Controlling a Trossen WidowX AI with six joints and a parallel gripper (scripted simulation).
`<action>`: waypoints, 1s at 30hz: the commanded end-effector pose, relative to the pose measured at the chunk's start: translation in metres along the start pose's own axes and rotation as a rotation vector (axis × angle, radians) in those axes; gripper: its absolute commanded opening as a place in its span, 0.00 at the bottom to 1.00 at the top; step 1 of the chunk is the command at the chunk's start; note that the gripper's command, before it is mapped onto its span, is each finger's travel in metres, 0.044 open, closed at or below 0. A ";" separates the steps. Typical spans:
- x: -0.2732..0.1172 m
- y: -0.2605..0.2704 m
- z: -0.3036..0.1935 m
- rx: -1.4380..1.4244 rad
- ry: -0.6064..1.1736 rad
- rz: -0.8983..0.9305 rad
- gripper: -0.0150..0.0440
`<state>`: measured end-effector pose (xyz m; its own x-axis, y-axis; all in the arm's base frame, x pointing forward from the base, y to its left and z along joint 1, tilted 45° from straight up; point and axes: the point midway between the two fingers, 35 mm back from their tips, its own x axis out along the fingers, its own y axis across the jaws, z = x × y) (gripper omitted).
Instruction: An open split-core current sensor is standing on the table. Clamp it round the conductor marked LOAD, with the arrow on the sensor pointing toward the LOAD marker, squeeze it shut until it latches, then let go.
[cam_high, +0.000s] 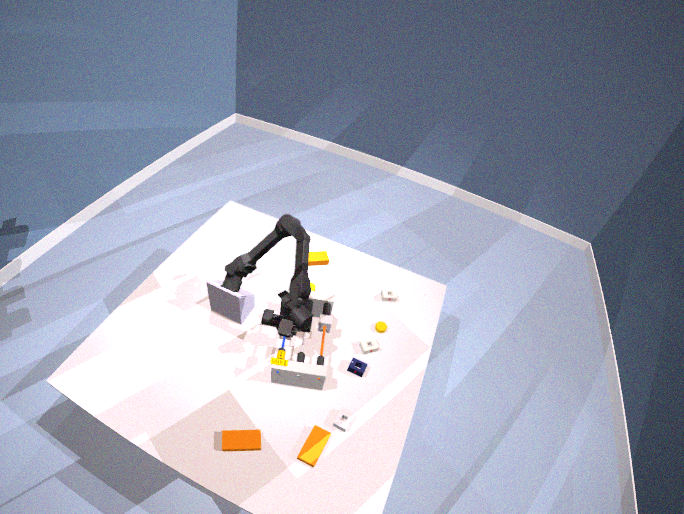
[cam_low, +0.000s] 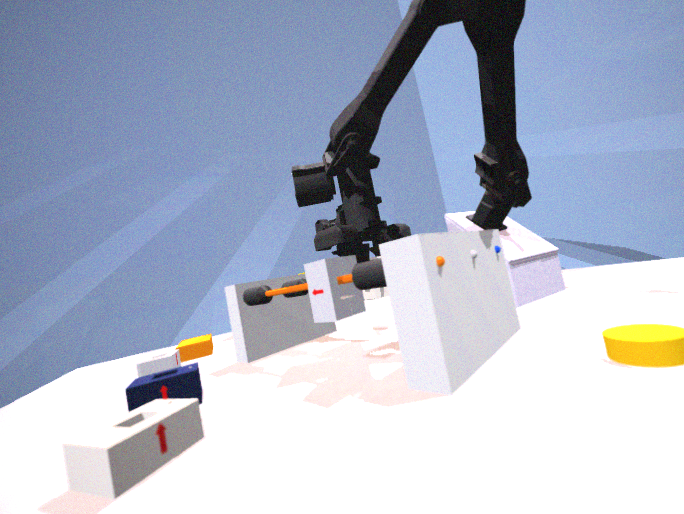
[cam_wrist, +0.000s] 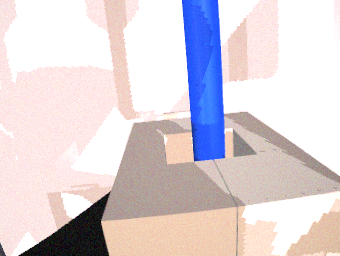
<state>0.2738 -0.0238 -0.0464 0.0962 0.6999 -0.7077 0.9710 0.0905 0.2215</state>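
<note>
The sensor (cam_wrist: 170, 192) is a pale block round the blue conductor (cam_high: 283, 343) (cam_wrist: 202, 60) in the wrist view. Its two halves meet along a thin seam, and the conductor runs through its window. I cannot see its arrow or tell whether the latch has caught. Yellow marker tags (cam_high: 279, 362) stand at the near end of the blue conductor; their lettering is too small to read. My gripper (cam_low: 362, 257) is slightly open around the sensor, pointing down. One black finger shows at the sensor's left in the wrist view; the other is hidden. The top and exterior views hide the sensor.
Grey end panels (cam_high: 297, 376) (cam_low: 470, 309) hold the conductors. A grey block (cam_high: 325, 321) (cam_low: 323, 292) with a red arrow surrounds the orange conductor (cam_high: 322, 345) (cam_low: 284, 289). A dark blue block (cam_high: 357, 366) (cam_low: 165, 386), white blocks, orange slabs and a yellow disc (cam_high: 380, 327) (cam_low: 644, 350) lie around.
</note>
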 end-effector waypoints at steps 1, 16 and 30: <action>0.000 0.000 0.000 0.000 0.000 0.000 0.69; 0.000 0.000 0.000 0.000 0.000 0.000 0.69; 0.000 0.000 0.000 0.000 0.000 0.000 0.82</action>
<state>0.2738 -0.0238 -0.0464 0.0963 0.7000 -0.7077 0.9710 0.0904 0.2215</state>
